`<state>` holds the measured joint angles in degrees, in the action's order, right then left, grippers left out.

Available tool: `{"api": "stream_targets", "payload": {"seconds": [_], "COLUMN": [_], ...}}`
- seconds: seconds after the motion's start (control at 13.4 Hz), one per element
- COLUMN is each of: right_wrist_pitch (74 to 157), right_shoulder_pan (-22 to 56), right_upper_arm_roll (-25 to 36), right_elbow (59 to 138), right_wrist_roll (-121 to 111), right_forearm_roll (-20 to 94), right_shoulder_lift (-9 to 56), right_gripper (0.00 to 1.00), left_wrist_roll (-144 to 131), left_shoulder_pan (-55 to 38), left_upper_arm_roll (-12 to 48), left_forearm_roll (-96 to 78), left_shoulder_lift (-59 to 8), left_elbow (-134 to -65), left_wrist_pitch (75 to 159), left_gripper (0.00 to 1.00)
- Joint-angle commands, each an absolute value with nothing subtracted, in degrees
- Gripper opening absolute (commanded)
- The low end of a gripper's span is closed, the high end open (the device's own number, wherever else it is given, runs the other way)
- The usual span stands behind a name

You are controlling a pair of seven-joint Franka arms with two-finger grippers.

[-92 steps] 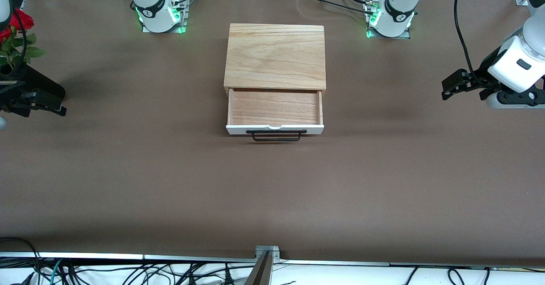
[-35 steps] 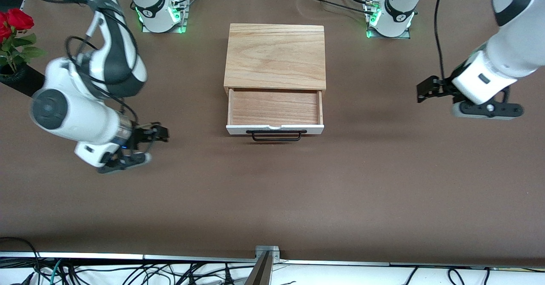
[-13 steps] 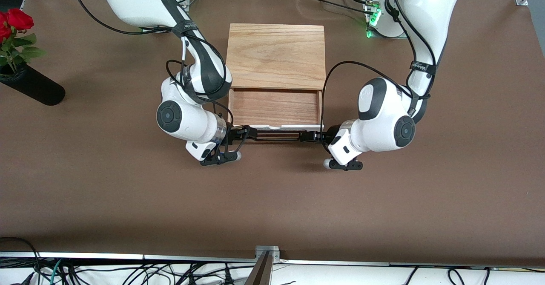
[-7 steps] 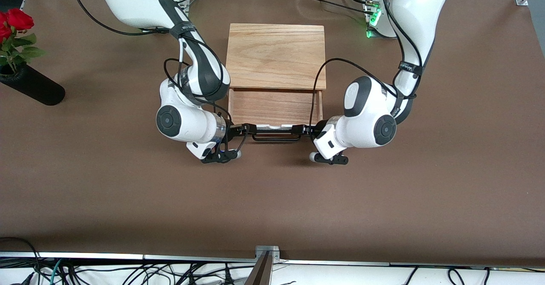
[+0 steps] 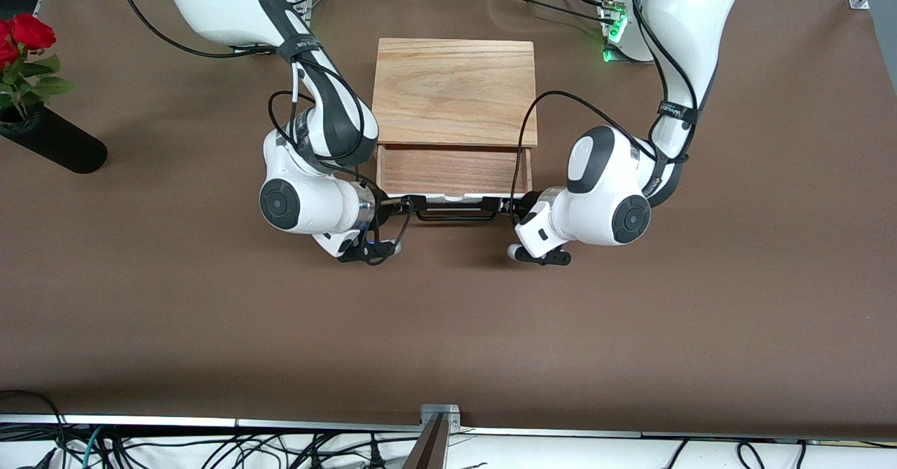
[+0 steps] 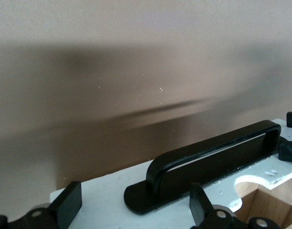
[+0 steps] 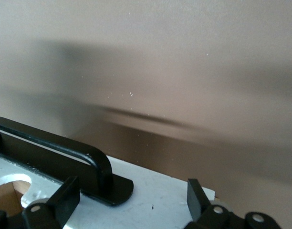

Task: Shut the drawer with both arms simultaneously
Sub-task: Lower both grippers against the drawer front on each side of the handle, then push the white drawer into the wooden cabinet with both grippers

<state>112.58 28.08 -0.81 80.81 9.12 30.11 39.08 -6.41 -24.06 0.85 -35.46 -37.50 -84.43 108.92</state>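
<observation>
Push step in hand. Drawer [image 5: 452, 172] part open, mid-table under box [image 5: 454, 90]. Left hand [image 5: 506, 206] and right hand [image 5: 401, 205] spread open, holding nothing, straddling front panel [image 6: 108, 198] at either handle [image 5: 453, 209] end. Next: equal, level push inward.

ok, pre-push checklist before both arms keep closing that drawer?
1. Left gripper at the white front panel, handle's left-arm end: ok.
2. Right gripper at the panel, handle's right-arm end: ok.
3. Both grippers open, straddling the panel per wrist views: ok.
4. Drawer fully shut: not ok, part of the tray floor shows.
5. Drawer square to the box: ok.
6. Fingers touching the panel: cannot tell.
</observation>
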Motion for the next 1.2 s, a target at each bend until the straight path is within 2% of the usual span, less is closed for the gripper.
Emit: {"api": "stream_targets", "payload": {"seconds": [0.0,0.52,1.12], "right_wrist_pitch": [108.7,100.1,91.2], "right_shoulder_pan": [28.0,27.9,27.6], "right_upper_arm_roll": [-2.3,-2.3,-2.3], "right_elbow": [80.5,80.5,80.5], "right_wrist_roll": [9.8,9.5,9.2], "right_forearm_roll": [30.9,30.8,32.4], "right_shoulder_lift": [38.9,39.1,39.7], "right_gripper": [1.0,1.0,1.0], "left_wrist_roll": [-5.5,-5.2,-2.7], "left_shoulder_pan": [-23.3,-23.2,-23.4], "left_upper_arm_roll": [0.1,0.4,0.4], "left_forearm_roll": [-36.0,-29.4,-28.3], "left_shoulder_lift": [-36.9,-35.1,-29.4], "left_elbow": [-85.0,-85.3,-94.0], "left_wrist_pitch": [101.8,94.7,94.3], "left_gripper": [1.0,1.0,1.0]}}
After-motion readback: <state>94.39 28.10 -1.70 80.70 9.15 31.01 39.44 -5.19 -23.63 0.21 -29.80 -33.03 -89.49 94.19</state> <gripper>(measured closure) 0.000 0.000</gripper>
